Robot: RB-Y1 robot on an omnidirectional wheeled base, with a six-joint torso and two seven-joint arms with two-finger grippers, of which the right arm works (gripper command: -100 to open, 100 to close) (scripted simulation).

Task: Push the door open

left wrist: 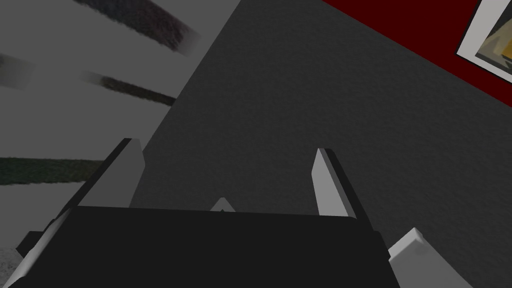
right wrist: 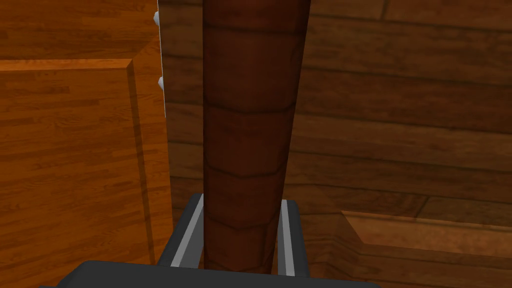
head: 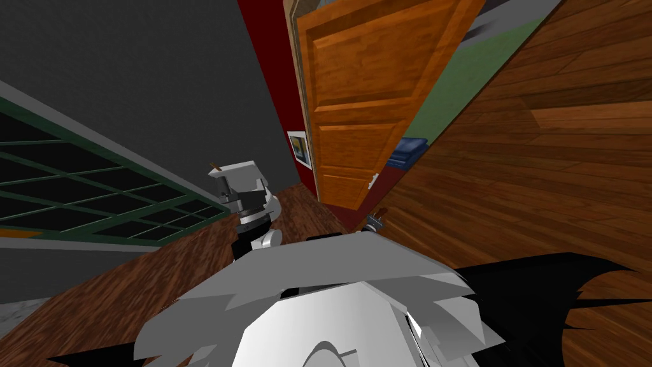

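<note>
I note my right claw (right wrist: 242,201) clamped on a dark brown bar (right wrist: 250,115) beside the door (right wrist: 70,160); left claw (left wrist: 226,147) gapes wide.

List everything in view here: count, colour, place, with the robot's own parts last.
door: one, orange wood, ajar, ahead.
door handle: one, white, on the door's free edge.
picture: one, white-framed, on the red wall beside the door.
window: one, green-framed, dark panes, in the grey wall, left.
blue thing: one, beyond the door gap; unidentifiable.
plank wall: one, brown, right of the door.
dark brown strip: one, straight ahead of the right pincer; unidentified.
left pincer: one, grey, open, empty, facing the grey wall.
right pincer: one, grey, low beside the door's free edge.
</note>
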